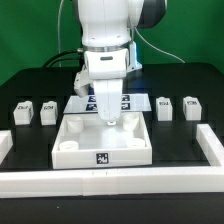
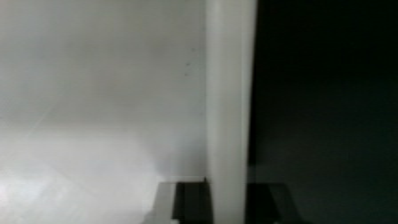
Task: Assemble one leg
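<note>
Four small white legs with tags stand in a row: two at the exterior view's left (image 1: 22,112) (image 1: 47,110) and two at its right (image 1: 165,107) (image 1: 190,107). None is held. Between them lies the large square white tray (image 1: 70,150). My gripper (image 1: 108,119) reaches down onto the tray's far wall. In the wrist view that thin white wall (image 2: 228,90) runs between my two dark fingers (image 2: 192,203). The gripper (image 2: 228,203) is shut on it, with the tray's pale floor on one side and the dark table on the other.
A low white fence (image 1: 110,181) runs along the table's front and turns up both sides (image 1: 211,146). The marker board (image 1: 82,103) lies behind the tray, partly hidden by the arm. Cables hang at the back.
</note>
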Motion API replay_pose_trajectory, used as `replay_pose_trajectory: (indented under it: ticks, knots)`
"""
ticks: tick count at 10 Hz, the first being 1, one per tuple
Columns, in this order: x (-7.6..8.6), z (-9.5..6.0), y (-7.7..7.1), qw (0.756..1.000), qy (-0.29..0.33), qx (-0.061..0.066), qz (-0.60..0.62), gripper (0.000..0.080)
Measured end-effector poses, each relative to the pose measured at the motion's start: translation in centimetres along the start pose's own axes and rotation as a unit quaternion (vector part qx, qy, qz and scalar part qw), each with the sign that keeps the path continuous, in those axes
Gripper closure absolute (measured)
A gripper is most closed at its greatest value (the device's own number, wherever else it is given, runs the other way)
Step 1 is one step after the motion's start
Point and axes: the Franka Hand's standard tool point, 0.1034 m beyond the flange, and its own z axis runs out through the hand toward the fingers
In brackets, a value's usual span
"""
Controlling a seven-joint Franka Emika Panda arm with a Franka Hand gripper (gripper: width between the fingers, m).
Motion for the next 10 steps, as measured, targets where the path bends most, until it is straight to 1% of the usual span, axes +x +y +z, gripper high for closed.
replay_pose_trajectory:
  ticks: [5, 6, 8, 10]
  knots:
    - [0.0, 0.0, 0.0, 1.0, 0.0, -0.001, 0.0, 0.0739]
    - [0.3, -0.1, 0.4, 1.0, 0.001, -0.003, 0.003, 0.0739]
    - [2.5, 0.0, 2.8, 1.0, 0.009, -0.015, 0.006, 0.0739]
    - [4.2, -0.1, 4.6, 1.0, 0.015, -0.021, 0.007, 0.0739]
